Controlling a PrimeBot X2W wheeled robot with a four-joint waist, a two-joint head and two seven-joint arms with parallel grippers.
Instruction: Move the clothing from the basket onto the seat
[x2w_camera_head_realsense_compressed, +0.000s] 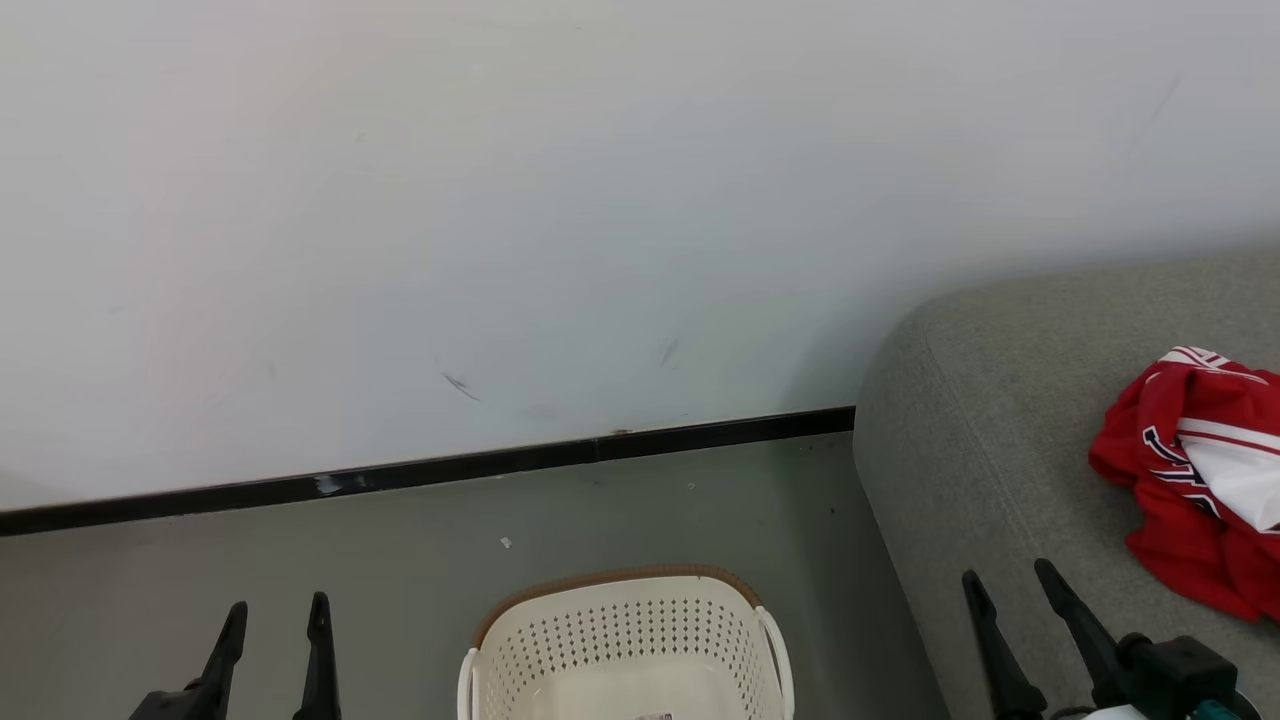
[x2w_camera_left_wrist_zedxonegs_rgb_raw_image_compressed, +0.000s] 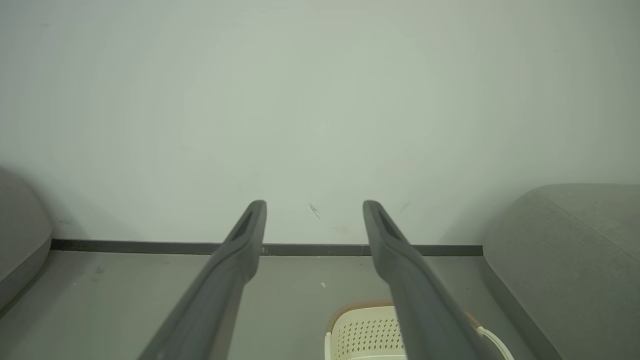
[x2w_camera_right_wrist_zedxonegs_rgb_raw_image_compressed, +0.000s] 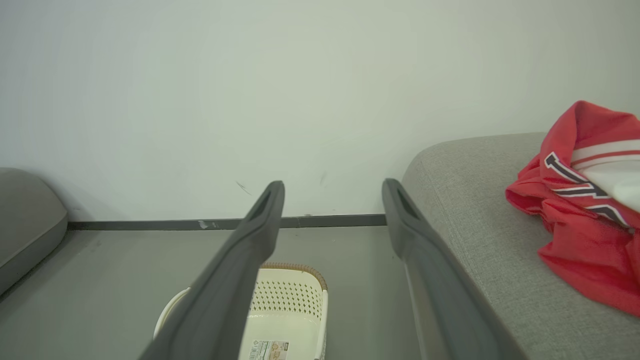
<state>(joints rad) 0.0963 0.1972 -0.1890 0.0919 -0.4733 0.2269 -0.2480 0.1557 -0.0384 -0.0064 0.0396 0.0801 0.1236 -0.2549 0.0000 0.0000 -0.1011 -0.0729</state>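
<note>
Red clothing (x2w_camera_head_realsense_compressed: 1195, 480) with white panels and navy letters lies crumpled on the grey seat (x2w_camera_head_realsense_compressed: 990, 440) at the right; it also shows as clothing (x2w_camera_right_wrist_zedxonegs_rgb_raw_image_compressed: 585, 210) on the seat (x2w_camera_right_wrist_zedxonegs_rgb_raw_image_compressed: 465, 200) in the right wrist view. The cream basket (x2w_camera_head_realsense_compressed: 625, 640) stands on the floor at bottom centre, nothing in it but a paper label (x2w_camera_right_wrist_zedxonegs_rgb_raw_image_compressed: 264, 350) on its floor. My left gripper (x2w_camera_head_realsense_compressed: 272, 615) is open at the lower left, holding nothing. Over the seat's front edge, my right gripper (x2w_camera_head_realsense_compressed: 1008, 578) is open too, nothing between its fingers.
A white wall (x2w_camera_head_realsense_compressed: 500, 220) with a black baseboard (x2w_camera_head_realsense_compressed: 420, 472) runs behind the grey floor (x2w_camera_head_realsense_compressed: 300, 560). Another grey cushion (x2w_camera_right_wrist_zedxonegs_rgb_raw_image_compressed: 25, 220) sits at the far left in both wrist views. The basket (x2w_camera_left_wrist_zedxonegs_rgb_raw_image_compressed: 367, 332) peeks from under my left finger (x2w_camera_left_wrist_zedxonegs_rgb_raw_image_compressed: 400, 265).
</note>
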